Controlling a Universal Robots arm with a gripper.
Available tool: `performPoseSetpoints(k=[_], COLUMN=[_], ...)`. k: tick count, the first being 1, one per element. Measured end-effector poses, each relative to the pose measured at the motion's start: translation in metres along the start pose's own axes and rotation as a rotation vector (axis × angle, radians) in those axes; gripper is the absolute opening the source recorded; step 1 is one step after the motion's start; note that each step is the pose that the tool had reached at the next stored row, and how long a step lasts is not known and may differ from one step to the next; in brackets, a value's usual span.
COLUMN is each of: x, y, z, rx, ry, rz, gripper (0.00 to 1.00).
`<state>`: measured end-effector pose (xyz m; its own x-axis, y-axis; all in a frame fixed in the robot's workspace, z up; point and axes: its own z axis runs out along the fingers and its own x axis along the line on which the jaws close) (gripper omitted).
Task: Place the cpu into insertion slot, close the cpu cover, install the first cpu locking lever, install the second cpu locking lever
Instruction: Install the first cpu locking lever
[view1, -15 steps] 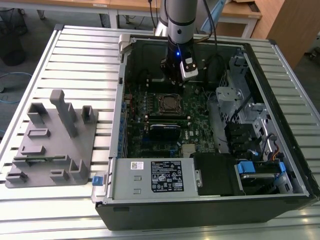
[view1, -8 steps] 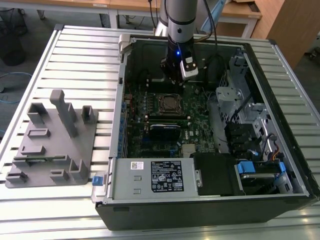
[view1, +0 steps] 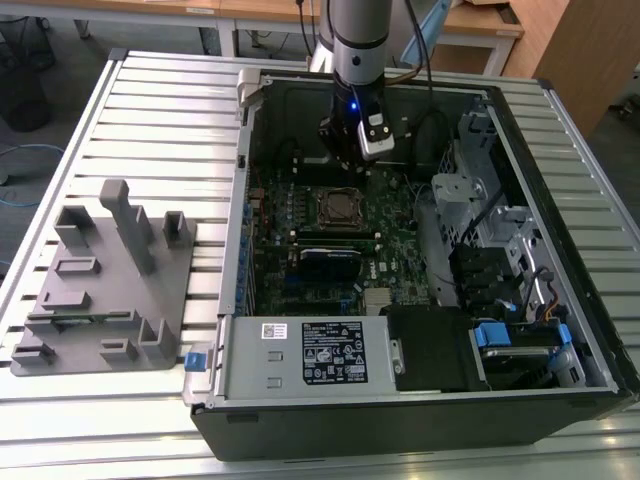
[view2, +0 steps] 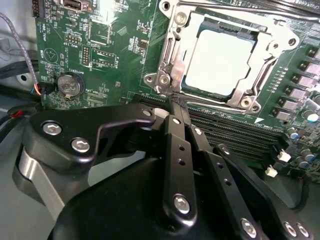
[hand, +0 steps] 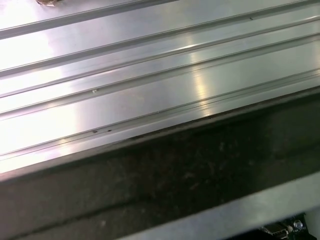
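Note:
In the second wrist view the cpu (view2: 217, 62), a dull silver square, lies in the insertion slot (view2: 240, 100) on the green motherboard (view2: 115, 65). The cpu cover (view2: 171, 47), a silver frame, lies flat around the chip. A thin metal lever rod (view2: 250, 7) runs along one side of the socket. My gripper (view2: 175, 102) has its black fingers (view2: 177, 145) pressed together, tips just beside the socket's corner, with nothing visible between them. In the exterior view the gripper (view1: 347, 165) hangs just behind the insertion slot (view1: 340, 208) inside the open case.
Long black memory slots (view2: 225, 130) run beside the socket, and a coin battery (view2: 69, 84) sits farther off. The white-labelled power supply (view1: 320, 355) fills the case's front, with drive cages (view1: 480, 230) toward the exterior view's right. A grey fixture (view1: 110, 280) stands on the slatted table (hand: 150, 75).

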<state>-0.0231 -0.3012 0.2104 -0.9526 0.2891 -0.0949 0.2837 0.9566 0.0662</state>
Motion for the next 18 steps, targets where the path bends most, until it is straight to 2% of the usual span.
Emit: performPoseSetpoints(k=[18], x=[0.0041], y=[-0.0035], z=[-0.0003], rx=[0.0006], ry=[-0.0003], rz=[0.000], gripper=[0.11])
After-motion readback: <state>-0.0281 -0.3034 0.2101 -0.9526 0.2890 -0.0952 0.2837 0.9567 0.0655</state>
